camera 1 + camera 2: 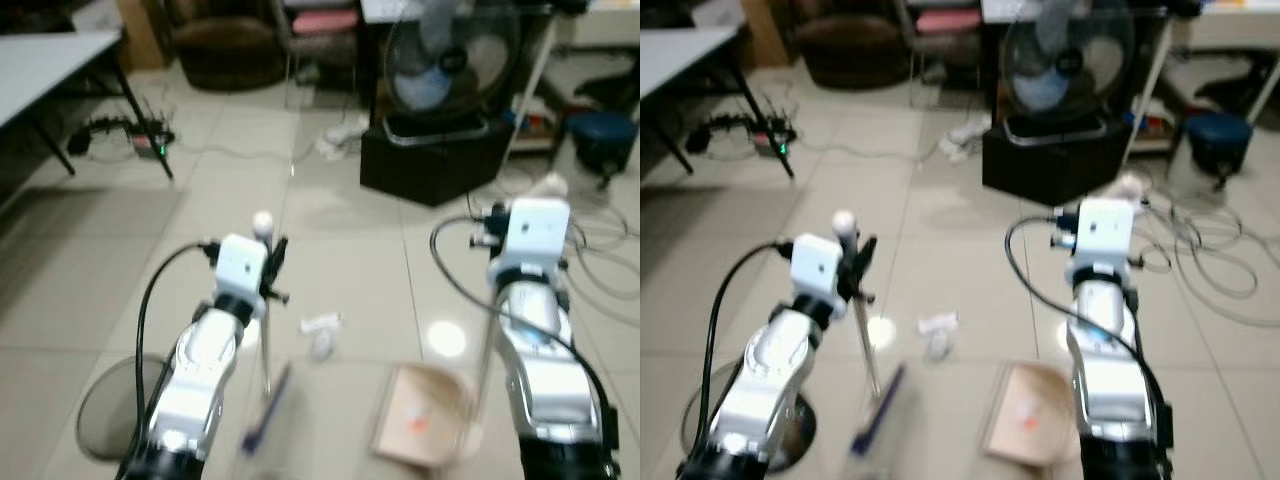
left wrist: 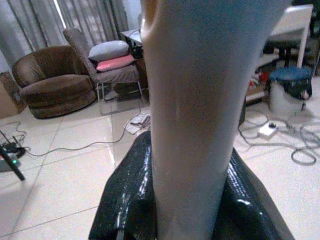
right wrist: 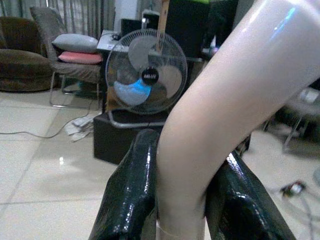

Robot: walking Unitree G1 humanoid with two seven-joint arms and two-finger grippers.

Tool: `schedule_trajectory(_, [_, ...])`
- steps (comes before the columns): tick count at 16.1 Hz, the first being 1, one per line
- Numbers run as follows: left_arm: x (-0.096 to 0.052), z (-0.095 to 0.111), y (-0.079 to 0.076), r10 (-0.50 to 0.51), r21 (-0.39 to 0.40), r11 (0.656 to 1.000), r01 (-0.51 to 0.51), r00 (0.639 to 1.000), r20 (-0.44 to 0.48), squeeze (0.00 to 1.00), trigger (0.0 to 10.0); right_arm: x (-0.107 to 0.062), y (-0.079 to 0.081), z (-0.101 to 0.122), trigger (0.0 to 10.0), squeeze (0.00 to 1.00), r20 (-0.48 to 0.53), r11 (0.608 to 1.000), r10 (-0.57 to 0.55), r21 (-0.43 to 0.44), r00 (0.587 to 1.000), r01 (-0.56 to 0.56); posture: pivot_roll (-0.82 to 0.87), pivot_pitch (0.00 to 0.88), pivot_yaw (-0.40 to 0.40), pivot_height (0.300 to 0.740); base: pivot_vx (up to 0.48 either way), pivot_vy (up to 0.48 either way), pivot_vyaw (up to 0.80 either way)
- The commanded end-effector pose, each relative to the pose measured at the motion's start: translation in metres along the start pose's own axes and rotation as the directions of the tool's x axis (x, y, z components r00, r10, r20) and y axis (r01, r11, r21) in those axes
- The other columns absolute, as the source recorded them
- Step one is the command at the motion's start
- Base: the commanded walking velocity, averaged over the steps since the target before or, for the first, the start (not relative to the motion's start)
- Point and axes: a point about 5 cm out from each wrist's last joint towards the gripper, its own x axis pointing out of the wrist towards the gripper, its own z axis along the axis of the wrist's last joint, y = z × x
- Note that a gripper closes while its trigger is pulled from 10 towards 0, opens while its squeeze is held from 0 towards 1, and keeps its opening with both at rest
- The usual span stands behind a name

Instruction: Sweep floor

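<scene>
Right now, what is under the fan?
The fan stands on a black box on the tiled floor. What the box holds cannot be seen; its walls cover it.

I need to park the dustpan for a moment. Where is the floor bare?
Bare tiles lie between the grey table and the black box under the fan. It is crowded by the grey cables and around the white paper scraps.

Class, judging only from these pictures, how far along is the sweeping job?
Done: tools are picked up. The left gripper clamps the thin metal broom handle; the right gripper clamps the pale dustpan handle. In hand: the tan dustpan sits near the litter. Left: the white paper scraps remain unswept.
</scene>
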Motion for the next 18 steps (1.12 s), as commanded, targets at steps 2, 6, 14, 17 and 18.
schedule_trajectory(2, [0.003,0.010,0.013,0.045,0.045,0.998,-0.047,0.998,0.042,0.00,10.0,0.003,0.009,0.013,10.0,0.00,0.065,0.998,0.032,0.051,0.997,-0.036,-0.02,0.043,0.057,0.740,0.386,0.000,0.00])
schedule_trajectory(6, [0.004,0.010,0.014,0.055,0.057,0.997,-0.058,0.998,0.043,0.00,10.0,0.001,0.009,0.011,10.0,0.00,0.064,0.997,0.045,0.066,0.997,-0.049,-0.03,0.051,0.066,0.740,0.385,0.000,0.00])
schedule_trajectory(14, [0.006,0.009,0.012,0.046,0.059,0.997,-0.048,0.998,0.033,0.00,10.0,-0.001,0.010,0.005,10.0,0.00,0.047,0.996,0.062,0.056,0.997,-0.065,-0.02,0.061,0.077,0.740,0.386,0.000,0.39])
schedule_trajectory(17, [0.006,0.008,0.013,0.041,0.062,0.997,-0.043,0.999,0.030,0.00,10.0,-0.002,0.011,0.002,10.0,0.00,0.038,0.996,0.070,0.051,0.997,-0.072,-0.02,0.063,0.080,0.740,0.385,0.000,0.00])
schedule_trajectory(18, [0.006,0.008,0.013,0.041,0.063,0.997,-0.042,0.999,0.029,0.00,10.0,-0.002,0.011,0.002,10.0,0.00,0.036,0.996,0.074,0.053,0.997,-0.076,-0.02,0.064,0.081,0.740,0.386,0.000,0.00])
